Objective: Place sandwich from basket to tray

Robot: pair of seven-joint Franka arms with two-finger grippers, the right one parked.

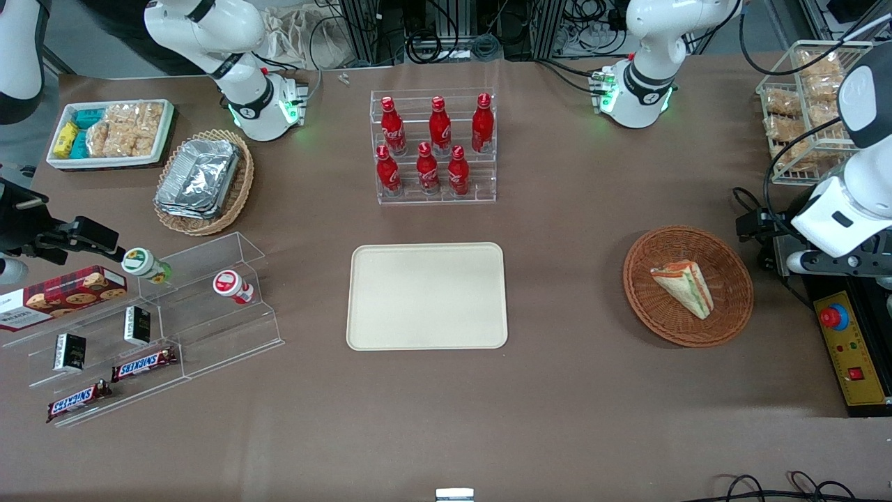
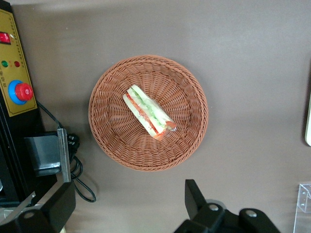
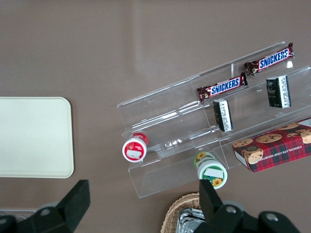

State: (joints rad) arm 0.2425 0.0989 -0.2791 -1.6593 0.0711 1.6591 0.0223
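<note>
While the sandwich [image 1: 684, 286] lies flat in the round reddish-brown basket [image 1: 644, 305] toward the working arm's end of the worktop [image 1: 571, 390], the cream tray [image 1: 426, 296] sits well apart from it near the middle, with bare brown surface between the two. Farther from the front camera than the tray stands a clear stepped rack of red bottles [image 1: 433, 148]. Toward the parked arm's end I see a tan oval basket of foil containers [image 1: 202, 180], a white bin of snack packets [image 1: 110, 132] and a clear tiered shelf [image 1: 209, 314] holding Snickers bars [image 1: 143, 363], two small cups and a cookie box [image 1: 59, 296]. A wire rack of snack bags [image 1: 801, 104] and a yellow control box [image 1: 854, 355] with a red button edge the working arm's end.

From the left wrist view the tool [image 2: 126, 204] hangs above the worktop just beside the basket, its two dark fingers [image 2: 194, 196] spread wide and holding nothing; the front view shows them sticking out from under the white arm. That wrist view also shows the filling stripes of the sandwich [image 2: 148, 112] and the basket [image 2: 187, 141] weave plainly. Cables crowd the room's edge past the worktop
</note>
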